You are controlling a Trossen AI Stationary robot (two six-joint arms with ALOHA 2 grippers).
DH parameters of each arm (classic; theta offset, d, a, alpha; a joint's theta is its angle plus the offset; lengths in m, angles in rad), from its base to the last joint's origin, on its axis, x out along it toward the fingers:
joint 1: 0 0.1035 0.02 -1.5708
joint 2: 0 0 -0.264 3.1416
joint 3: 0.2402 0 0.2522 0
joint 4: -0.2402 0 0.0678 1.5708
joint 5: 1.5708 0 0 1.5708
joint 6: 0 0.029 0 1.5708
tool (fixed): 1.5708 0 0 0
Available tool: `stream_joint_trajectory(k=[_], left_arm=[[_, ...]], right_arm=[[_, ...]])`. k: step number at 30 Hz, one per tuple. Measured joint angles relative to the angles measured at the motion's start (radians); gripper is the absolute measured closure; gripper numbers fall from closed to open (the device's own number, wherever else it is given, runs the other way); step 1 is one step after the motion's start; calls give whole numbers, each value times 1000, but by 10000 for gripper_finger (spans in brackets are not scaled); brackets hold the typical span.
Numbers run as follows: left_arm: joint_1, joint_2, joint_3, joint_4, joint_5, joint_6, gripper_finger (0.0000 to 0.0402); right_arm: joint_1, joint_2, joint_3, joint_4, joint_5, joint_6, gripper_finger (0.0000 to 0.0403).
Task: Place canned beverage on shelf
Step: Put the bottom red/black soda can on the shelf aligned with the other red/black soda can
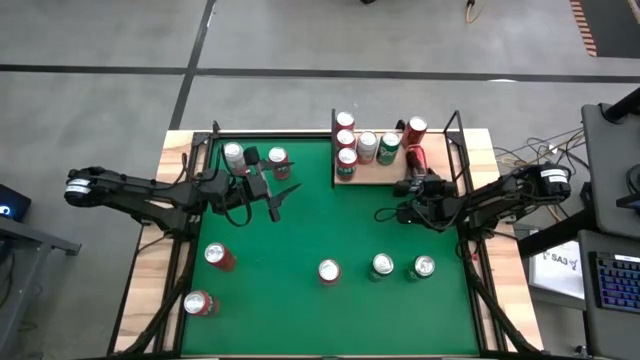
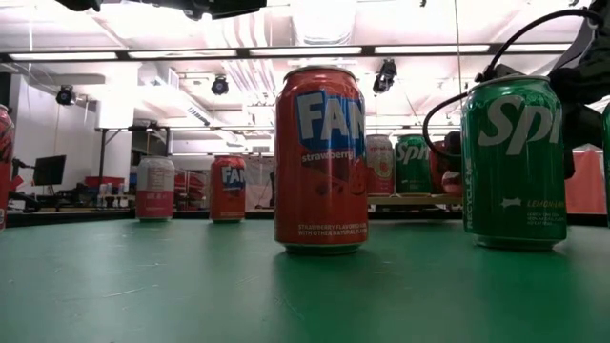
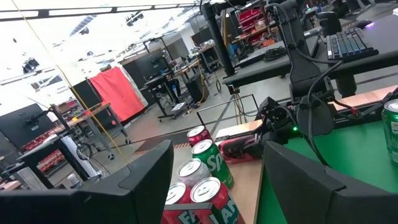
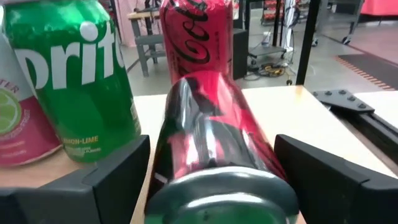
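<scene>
1. From above: my right gripper is at the near right corner of the shelf. A red can lies on its side on the shelf just in front of my fingers. Six more cans stand on the shelf. My left gripper hangs over the green table, apart from the shelf, with its jaws apart and empty.
2. Low view: a Fanta can and a Sprite can stand close on the table. The shelf is far behind them.
3. Left wrist: my fingers are open and hold nothing. The shelf cans are ahead.
4. Right wrist: the lying can is between my open fingers; they do not press it. An upright red can and a green can stand behind it.
</scene>
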Motion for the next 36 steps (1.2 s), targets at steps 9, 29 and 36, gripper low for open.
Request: stream_joint_trajectory(k=[9, 29, 36], left_arm=[[0, 0, 0, -5, 0, 0, 167], [0, 0, 0, -16, 1, 5, 167], [0, 0, 0, -16, 3, 5, 167]], right_arm=[[0, -69, 0, -8, -116, 7, 74], [-159, -311, 3, -160, -423, -110, 76], [-164, -311, 2, -214, -491, -71, 76]])
